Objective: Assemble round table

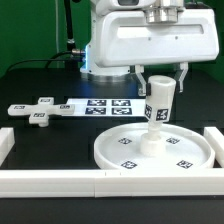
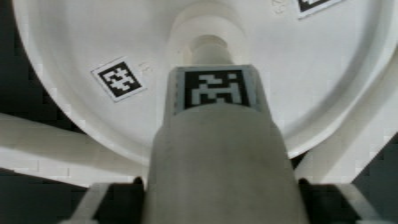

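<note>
The large rimmed round disc [image 1: 152, 148] lies flat on the black table at the exterior view's right, tags facing up. The short thick cylinder post [image 1: 159, 103] stands upright over the disc's middle, its narrow lower end at the disc's center. My gripper [image 1: 160, 72] is shut on the post's top, one finger on each side. In the wrist view the post [image 2: 217, 130] runs down from my fingers [image 2: 125, 203] to the disc [image 2: 107, 45]. The cross-shaped four-arm piece [image 1: 40, 110] lies flat at the exterior view's left.
The marker board [image 1: 105, 105] lies behind the disc. Long white border rails run along the front [image 1: 100, 182] and the left end [image 1: 5, 140]. A rail piece stands at the right [image 1: 216, 140]. The arm's white base [image 1: 110, 45] is behind.
</note>
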### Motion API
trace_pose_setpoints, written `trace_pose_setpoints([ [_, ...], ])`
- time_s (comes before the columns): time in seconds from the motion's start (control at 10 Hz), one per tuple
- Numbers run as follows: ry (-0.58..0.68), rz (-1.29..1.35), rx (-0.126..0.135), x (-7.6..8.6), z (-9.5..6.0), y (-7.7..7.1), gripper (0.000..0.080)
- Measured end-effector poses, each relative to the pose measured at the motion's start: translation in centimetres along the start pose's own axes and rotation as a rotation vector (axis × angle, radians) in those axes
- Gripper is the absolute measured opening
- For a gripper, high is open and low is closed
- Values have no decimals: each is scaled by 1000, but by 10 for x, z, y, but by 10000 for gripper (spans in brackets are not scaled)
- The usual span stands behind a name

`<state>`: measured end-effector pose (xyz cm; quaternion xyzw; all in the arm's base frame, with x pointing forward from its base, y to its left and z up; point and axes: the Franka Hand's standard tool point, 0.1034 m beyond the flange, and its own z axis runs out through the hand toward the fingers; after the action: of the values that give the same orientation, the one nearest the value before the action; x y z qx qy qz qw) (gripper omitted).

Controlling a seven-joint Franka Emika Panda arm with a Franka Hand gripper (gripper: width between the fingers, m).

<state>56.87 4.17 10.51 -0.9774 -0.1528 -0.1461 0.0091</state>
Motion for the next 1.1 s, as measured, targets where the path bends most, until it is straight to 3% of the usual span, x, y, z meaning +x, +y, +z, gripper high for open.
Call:
trace_pose_setpoints([
  [0.7, -4, -3, 2, -6, 12, -4, 407],
  [1.1, 23, -3, -11, -12, 19, -5, 407],
])
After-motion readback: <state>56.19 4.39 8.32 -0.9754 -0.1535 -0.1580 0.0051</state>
